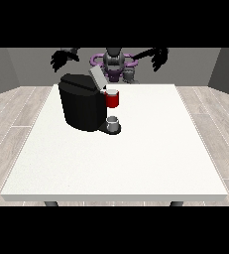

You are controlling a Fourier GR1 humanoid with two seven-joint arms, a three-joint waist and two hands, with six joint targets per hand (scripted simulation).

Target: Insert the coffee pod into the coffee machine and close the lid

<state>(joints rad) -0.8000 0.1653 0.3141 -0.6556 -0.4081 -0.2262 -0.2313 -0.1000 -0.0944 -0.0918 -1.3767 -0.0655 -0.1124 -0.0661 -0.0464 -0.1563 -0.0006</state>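
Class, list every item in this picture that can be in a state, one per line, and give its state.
Coffee machine: upright on the table.
Lid: raised open.
Cup: upright under the spout.
Hand at the view's left: raised, holding nothing.
Hand at the view's right: raised, holding nothing.

The bulky black plastic coffee machine looked smooth and matt, its raised grey lid metallic; the large white table was matt, faintly speckled
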